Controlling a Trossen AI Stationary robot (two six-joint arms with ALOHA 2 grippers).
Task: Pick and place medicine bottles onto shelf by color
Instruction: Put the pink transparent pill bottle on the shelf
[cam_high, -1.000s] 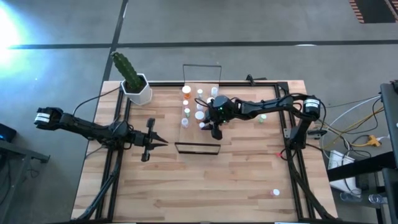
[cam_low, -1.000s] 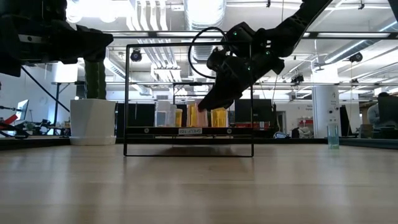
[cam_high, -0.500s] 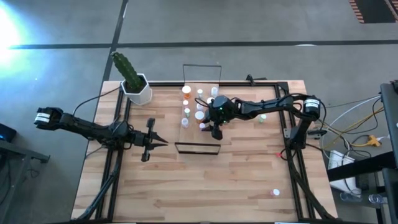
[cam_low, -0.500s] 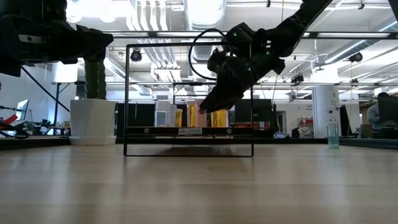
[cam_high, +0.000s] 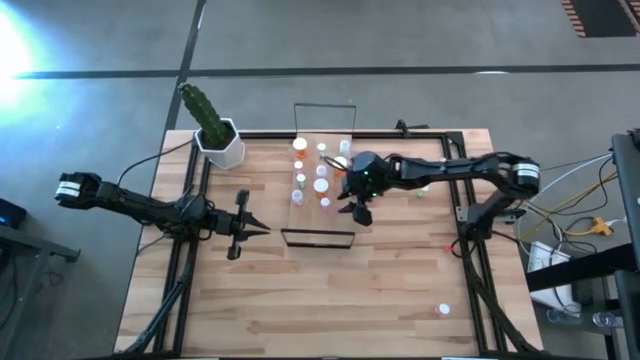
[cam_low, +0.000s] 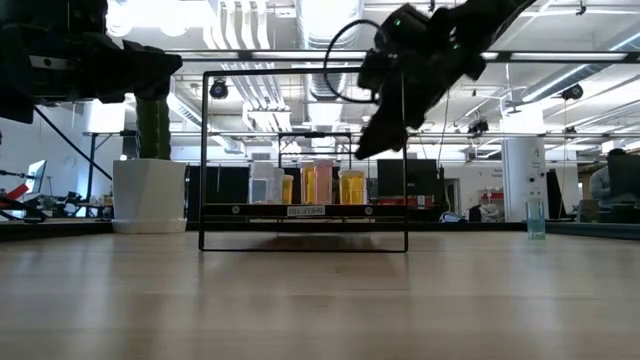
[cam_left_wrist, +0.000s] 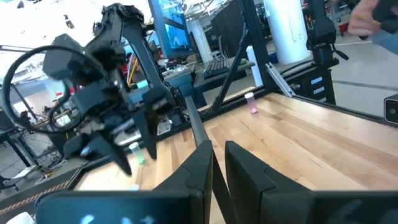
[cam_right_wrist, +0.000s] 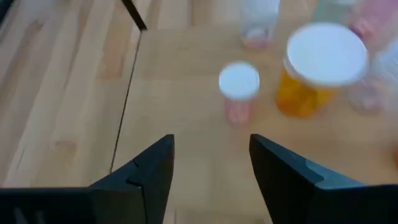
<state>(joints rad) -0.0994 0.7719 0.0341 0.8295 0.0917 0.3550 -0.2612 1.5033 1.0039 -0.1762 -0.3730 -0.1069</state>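
The shelf (cam_high: 340, 222), a light-wood board in a black wire frame, carries several white-capped bottles standing upright on their bases: orange (cam_high: 299, 146), pink (cam_high: 325, 203), white (cam_high: 320, 185). They show as a row (cam_low: 320, 185) in the low view. My right gripper (cam_high: 359, 210) hangs open and empty above the shelf's right side (cam_low: 372, 148). Its wrist view looks down on a small pink bottle (cam_right_wrist: 239, 93) and an orange one (cam_right_wrist: 320, 65) beyond the fingers. A green bottle (cam_high: 423, 190) and another (cam_high: 443, 310) stand on the table. My left gripper (cam_high: 262, 229) waits shut, left of the shelf.
A cactus in a white pot (cam_high: 218, 140) stands at the far left corner of the table. Black rails run along the left side (cam_high: 190, 250) and the right side (cam_high: 470, 250). A bluish bottle (cam_low: 536, 215) stands at the right. Bare wood lies near of the shelf.
My right gripper has risen from down among the bottles on the shelf and drawn a little toward the table's right. The bottles stand as before.
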